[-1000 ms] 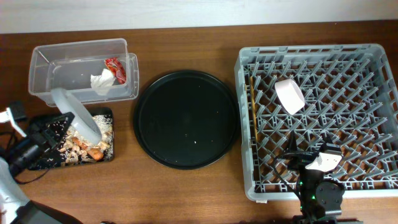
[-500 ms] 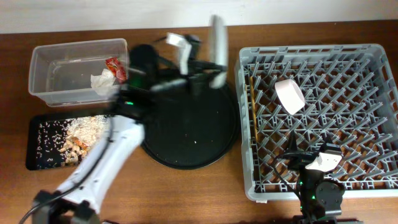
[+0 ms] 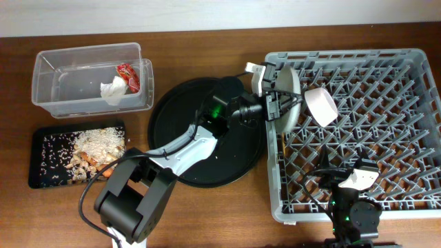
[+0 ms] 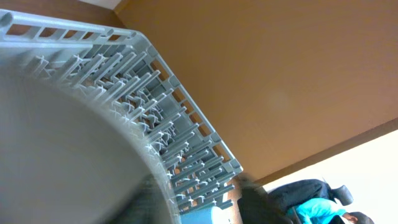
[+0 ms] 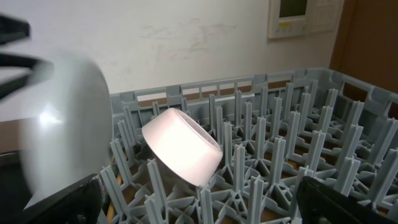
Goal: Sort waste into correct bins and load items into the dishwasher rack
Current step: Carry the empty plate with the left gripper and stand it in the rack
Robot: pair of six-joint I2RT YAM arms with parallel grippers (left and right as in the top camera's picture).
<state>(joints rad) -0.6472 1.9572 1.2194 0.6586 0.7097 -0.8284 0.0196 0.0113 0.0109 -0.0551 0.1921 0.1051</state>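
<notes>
One pale plate (image 3: 289,84) is upright over the dishwasher rack's (image 3: 386,148) left edge, let go by the opening left gripper (image 3: 278,105) and just beside the white bowl (image 3: 321,105). Letting it settle straight between pegs, clear of that bowl, looks wisest. The right gripper (image 3: 335,178) rests spread and empty.

Overhead light is even and bright, shadows soft. From my left wrist the plate (image 4: 62,155) is a grey out-of-focus blur; from my right wrist it smears, with glare.
</notes>
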